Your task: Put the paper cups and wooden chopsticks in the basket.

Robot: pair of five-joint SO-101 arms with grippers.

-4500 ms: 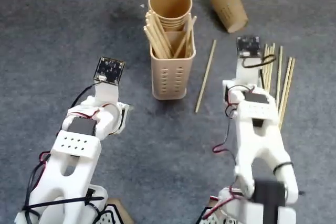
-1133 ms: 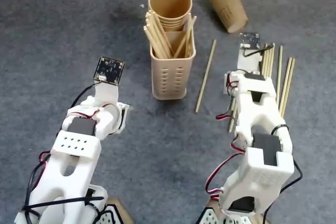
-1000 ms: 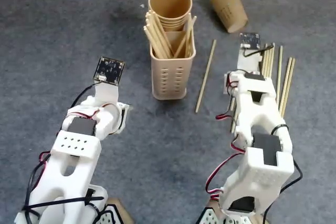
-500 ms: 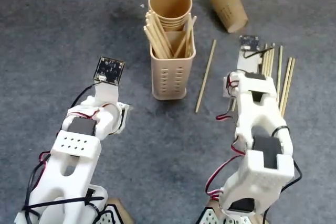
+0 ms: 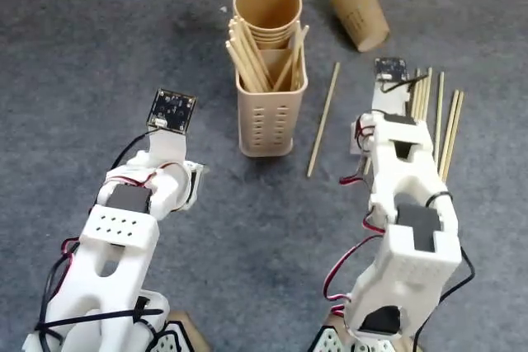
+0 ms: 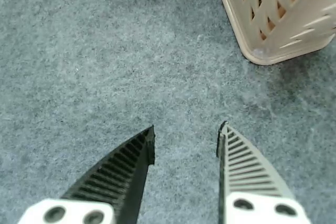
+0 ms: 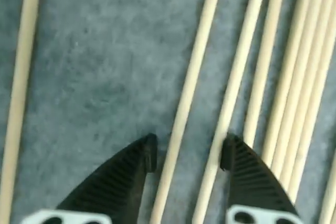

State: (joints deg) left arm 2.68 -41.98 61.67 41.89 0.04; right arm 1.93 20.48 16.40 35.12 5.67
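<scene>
The tan basket (image 5: pixel 266 117) stands at the middle back, holding stacked paper cups (image 5: pixel 266 4) and several wooden chopsticks (image 5: pixel 247 59). One more paper cup (image 5: pixel 360 14) lies on its side at the back right. A single chopstick (image 5: pixel 323 119) lies right of the basket, and a bunch of chopsticks (image 5: pixel 441 125) lies further right. My right arm (image 5: pixel 398 162) stretches over that bunch. My right gripper (image 7: pixel 189 153) is open just above the carpet, with two chopsticks (image 7: pixel 185 103) running between its fingertips. My left gripper (image 6: pixel 187 129) hangs open and empty over bare carpet, near the basket's corner (image 6: pixel 273 24).
Grey carpet (image 5: pixel 99 47) covers the table, with free room to the left of the basket and in front of it. My left arm (image 5: pixel 132 204) stands at the front left, apart from all the objects.
My right arm has moved lower over the loose chopsticks. The left arm, basket and cups have not moved.
</scene>
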